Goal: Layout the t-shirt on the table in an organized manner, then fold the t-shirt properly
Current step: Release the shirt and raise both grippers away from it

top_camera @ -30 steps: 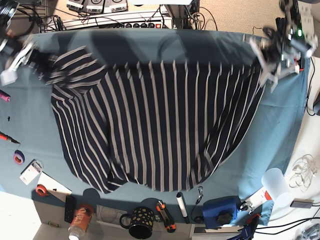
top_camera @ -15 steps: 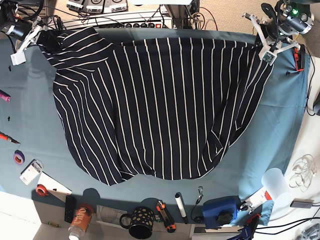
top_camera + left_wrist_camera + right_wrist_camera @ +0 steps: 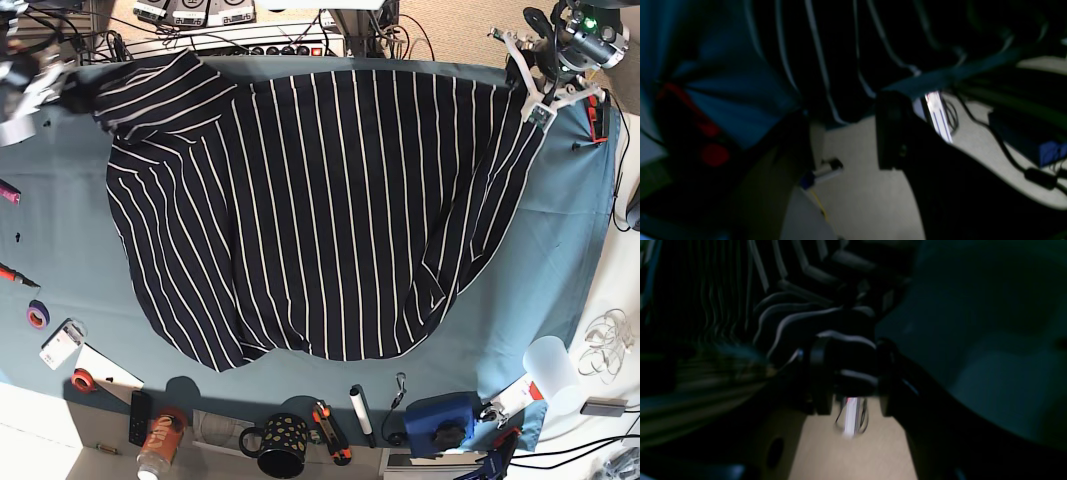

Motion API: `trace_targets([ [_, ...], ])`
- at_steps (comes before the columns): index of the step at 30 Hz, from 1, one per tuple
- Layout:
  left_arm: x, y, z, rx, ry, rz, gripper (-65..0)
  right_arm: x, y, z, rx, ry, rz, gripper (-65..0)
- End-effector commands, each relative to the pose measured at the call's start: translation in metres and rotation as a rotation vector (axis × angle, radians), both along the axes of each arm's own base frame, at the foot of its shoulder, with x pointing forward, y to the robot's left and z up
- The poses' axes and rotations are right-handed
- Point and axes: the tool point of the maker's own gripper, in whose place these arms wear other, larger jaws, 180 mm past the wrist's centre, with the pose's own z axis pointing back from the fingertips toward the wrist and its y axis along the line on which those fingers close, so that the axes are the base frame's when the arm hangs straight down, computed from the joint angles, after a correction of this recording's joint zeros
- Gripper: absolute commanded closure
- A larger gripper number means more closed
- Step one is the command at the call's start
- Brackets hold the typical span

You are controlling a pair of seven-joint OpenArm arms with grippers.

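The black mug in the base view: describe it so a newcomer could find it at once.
Start at the teal table and follow its near edge below the t-shirt. The mug stands between an orange-labelled bottle and an orange-handled tool. It alone is black with pale dots.

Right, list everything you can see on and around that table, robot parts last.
t-shirt: one, navy with white stripes, spread across the table's middle
table: one, teal
mug: one, black and dotted, near edge
marker: one, white, near edge
tape rolls: two, purple and orange, the base view's left edge
cup: one, translucent white, off the near corner
left gripper: fingers apart, empty, at the shirt's edge
right gripper: blurred, fingers apart, empty
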Motion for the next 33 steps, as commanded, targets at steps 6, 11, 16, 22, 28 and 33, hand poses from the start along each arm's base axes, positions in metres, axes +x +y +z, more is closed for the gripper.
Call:
trace_targets([
  [6,0.043,0.017,0.056,0.054,-0.24,0.037,-25.6,0.051,-0.04,0.048,-0.174,-0.185,-0.082,-21.5],
  [11,0.068,0.04,0.084,0.114,-0.352,0.066,-25.6,0.076,-0.052,0.013,-0.275,-0.084,-0.097,-21.5],
  [16,0.078,0.057,0.1,0.155,-0.41,0.093,-25.6,0.099,-0.053,-0.037,-0.205,-0.013,-0.123,-21.5],
  [22,0.08,0.055,0.103,0.129,-0.427,0.093,-25.6,0.114,-0.026,-0.069,-0.113,0.072,-0.054,-21.5],
  [28,0.082,0.048,0.105,0.084,-0.44,0.086,-25.6,0.127,-0.002,-0.074,-0.107,0.079,0.021,-21.5],
  [33,0.085,0.045,0.109,0.067,-0.471,0.079,-25.6,0.124,0.022,-0.099,-0.135,0.142,0.102,-21.5],
])
